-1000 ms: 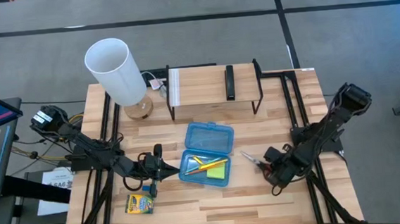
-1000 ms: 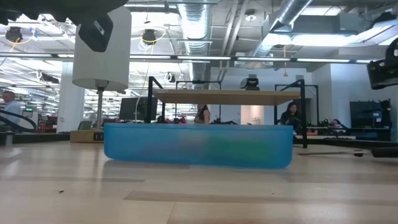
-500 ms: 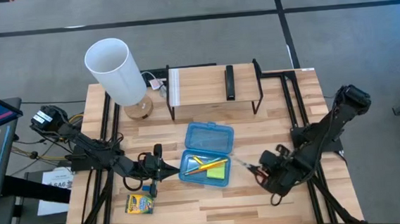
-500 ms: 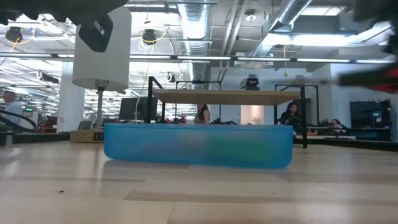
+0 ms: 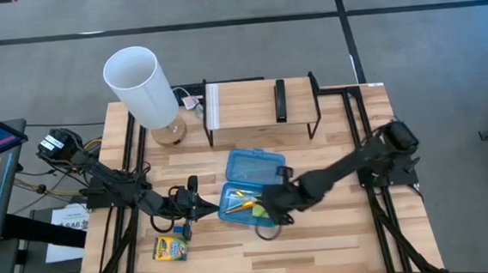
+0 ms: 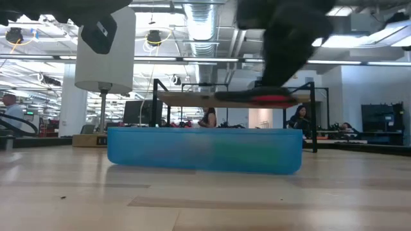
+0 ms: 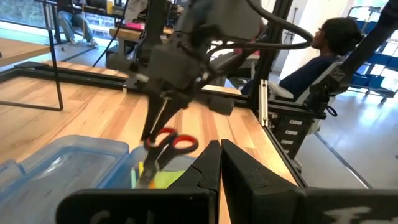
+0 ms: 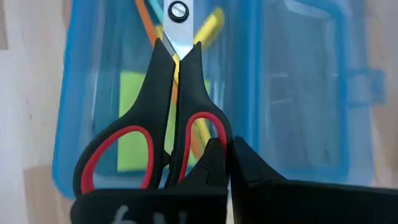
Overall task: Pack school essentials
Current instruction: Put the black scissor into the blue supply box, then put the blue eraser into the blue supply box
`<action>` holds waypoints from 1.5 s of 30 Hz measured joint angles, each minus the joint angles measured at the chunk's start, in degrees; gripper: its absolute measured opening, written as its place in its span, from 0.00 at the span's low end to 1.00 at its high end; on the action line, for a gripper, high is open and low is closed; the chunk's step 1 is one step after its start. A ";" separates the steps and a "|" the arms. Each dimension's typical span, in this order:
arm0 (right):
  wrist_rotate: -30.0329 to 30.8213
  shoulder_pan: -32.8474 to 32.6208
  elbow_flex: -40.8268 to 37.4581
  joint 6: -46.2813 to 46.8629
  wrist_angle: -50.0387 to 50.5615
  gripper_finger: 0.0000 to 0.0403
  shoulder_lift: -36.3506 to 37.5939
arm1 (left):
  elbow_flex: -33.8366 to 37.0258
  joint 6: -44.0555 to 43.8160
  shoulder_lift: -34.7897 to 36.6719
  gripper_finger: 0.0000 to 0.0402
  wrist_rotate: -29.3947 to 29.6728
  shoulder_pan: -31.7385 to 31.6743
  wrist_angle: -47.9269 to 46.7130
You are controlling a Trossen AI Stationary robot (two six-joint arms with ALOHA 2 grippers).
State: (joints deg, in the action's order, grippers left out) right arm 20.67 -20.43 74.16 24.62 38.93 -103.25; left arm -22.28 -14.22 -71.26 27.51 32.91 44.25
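Note:
The blue translucent case lies open mid-table, with yellow and orange pencils and the green sticky-note pad in its tray. My right gripper hovers over the tray's right end, shut on the red-handled scissors, also seen in the low view. My left gripper waits shut beside the tray's left end. The yellow-green crayon box lies flat on the table near it, with a small blue item between them. My right gripper pinches the scissors between its two fingers by one handle loop, close to the loop's rear. The fingers come slanting down from the table's right. The scissors are lifted clear above the tray, blades closed and pointing away from the gripper toward the table's left.
A white lamp stands at the far left. A wooden shelf on a black frame with a dark bar on it stands at the far edge. Bare table lies along the near edge and right side. A seated person shows beyond the table.
My right gripper has swept from the table's right side toward the left, carrying the scissors off the tabletop, and now hangs over the case's tray. The case and its contents have stayed put.

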 joint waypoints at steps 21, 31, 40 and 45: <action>-5.57 5.62 2.07 -5.59 2.41 0.14 -6.85 | 0.00 -0.04 0.00 0.00 -0.09 0.01 0.26; -3.44 0.06 2.07 -0.88 5.37 0.21 2.88 | -0.04 -2.82 0.00 0.00 -1.37 0.02 -0.34; 5.57 -10.40 -7.48 3.87 -4.19 0.21 15.31 | -8.19 -8.23 0.00 0.00 1.14 3.18 -23.39; 6.59 -13.39 -13.70 5.58 -10.96 0.21 19.35 | -13.24 -14.81 0.00 0.00 1.75 5.63 -38.51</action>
State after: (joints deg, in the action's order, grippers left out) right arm 27.27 -33.82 60.46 30.21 27.97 -83.91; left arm -35.52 -29.03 -71.26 29.26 38.53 5.74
